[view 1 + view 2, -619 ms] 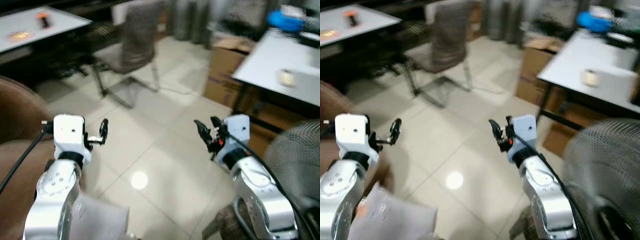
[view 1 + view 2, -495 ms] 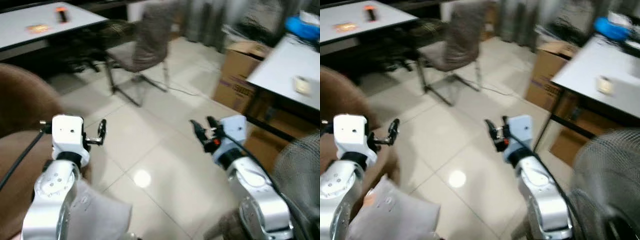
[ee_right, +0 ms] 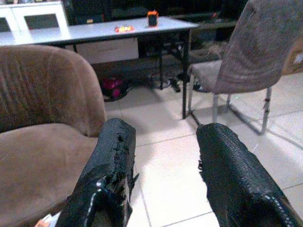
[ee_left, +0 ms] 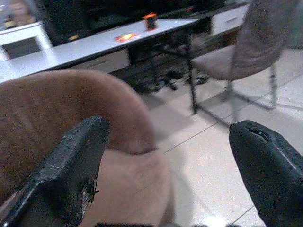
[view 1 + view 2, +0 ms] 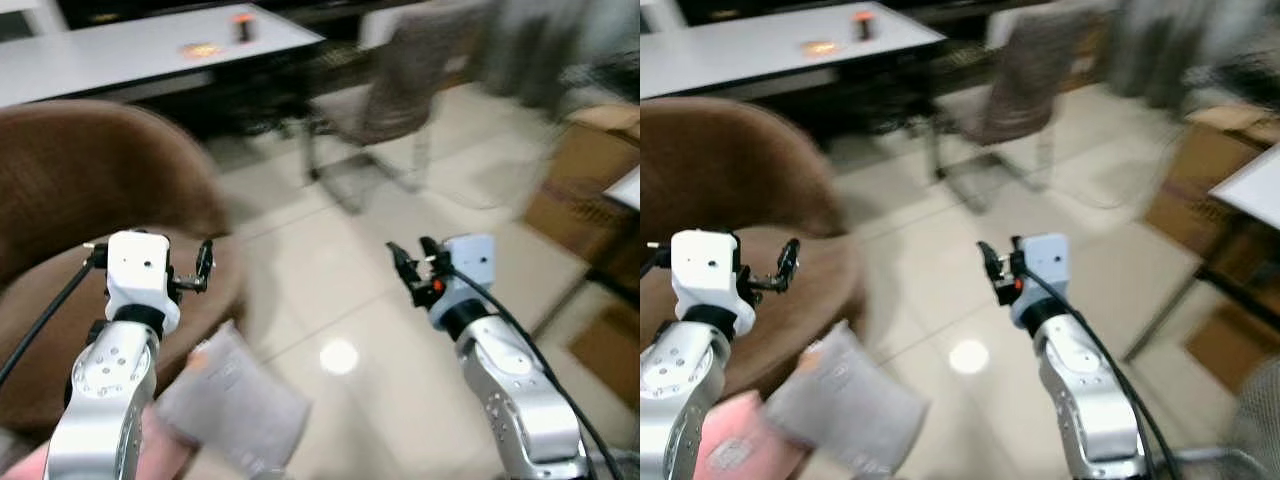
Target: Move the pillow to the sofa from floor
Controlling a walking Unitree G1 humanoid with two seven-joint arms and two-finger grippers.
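nearest, the grey pillow (image 5: 232,405) lies on the floor (image 5: 330,300) under the left gripper (image 5: 200,268); both it and the right gripper (image 5: 408,268) hang spread and empty. the view has swung left, so the brown sofa (image 5: 90,200) beyond now shows more, leaving the pickup still to do.

grey chair (image 3: 258,45), white table (image 3: 113,32), blurred, perhaps cardboard boxes (image 5: 585,180)

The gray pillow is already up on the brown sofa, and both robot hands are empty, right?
Not quite. The gray pillow is on the floor beside the brown sofa, as the left eye view shows. Both the left gripper and right gripper are empty.
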